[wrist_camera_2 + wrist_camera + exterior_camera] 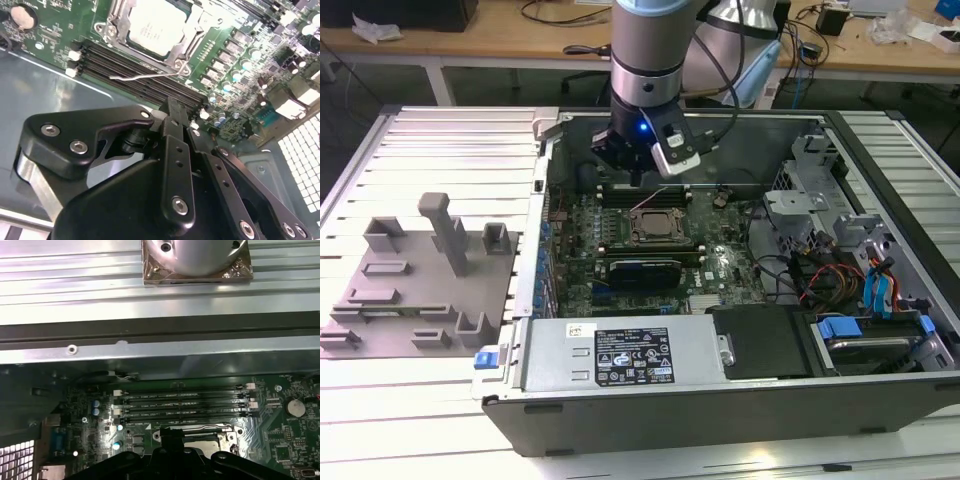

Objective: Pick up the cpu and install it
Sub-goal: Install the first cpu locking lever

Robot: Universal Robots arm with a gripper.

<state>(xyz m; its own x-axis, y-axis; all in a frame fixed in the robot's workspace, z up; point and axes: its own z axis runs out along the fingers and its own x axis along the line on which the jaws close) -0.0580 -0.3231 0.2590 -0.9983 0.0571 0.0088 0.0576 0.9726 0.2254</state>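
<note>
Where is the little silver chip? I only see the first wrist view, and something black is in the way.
Observer: In the second wrist view the chip lies flat in its square socket.
Operator: Is it locked in?
Observer: Cannot tell; a thin wire lever sticks out beside the socket, over the memory strips.
Operator: What's beside the case?
Observer: In the exterior view, a grey tray sits at the exterior view's left of the case.
</note>
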